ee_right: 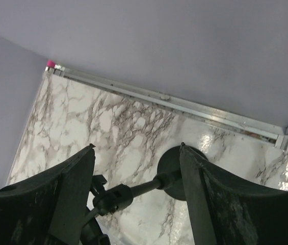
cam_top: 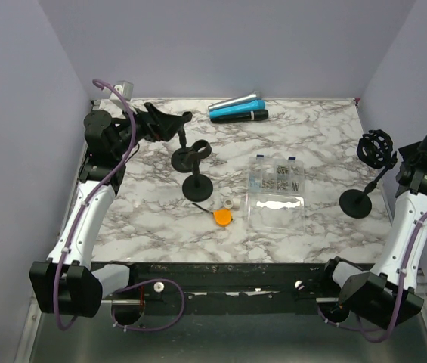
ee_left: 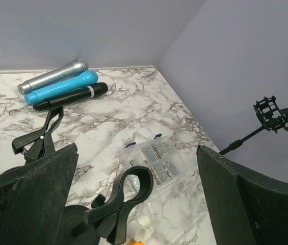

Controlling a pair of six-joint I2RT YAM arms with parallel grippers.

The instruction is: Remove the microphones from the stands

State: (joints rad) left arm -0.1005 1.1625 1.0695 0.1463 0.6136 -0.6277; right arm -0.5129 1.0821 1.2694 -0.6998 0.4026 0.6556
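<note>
Right gripper, jaws partly apart, is just beside the thin stem of the right stand; its mount looks empty. Microphones lie far centre: rigid, smooth, probably slippery; grasp mid-barrel.

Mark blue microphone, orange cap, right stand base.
Blue cylindrical microphone [cam_top: 229,113]: top view, mid-body.
Small orange round cap [cam_top: 222,218]: top view, centre.
Black round base of right stand [cam_top: 354,206]: top view, disc top.
</note>
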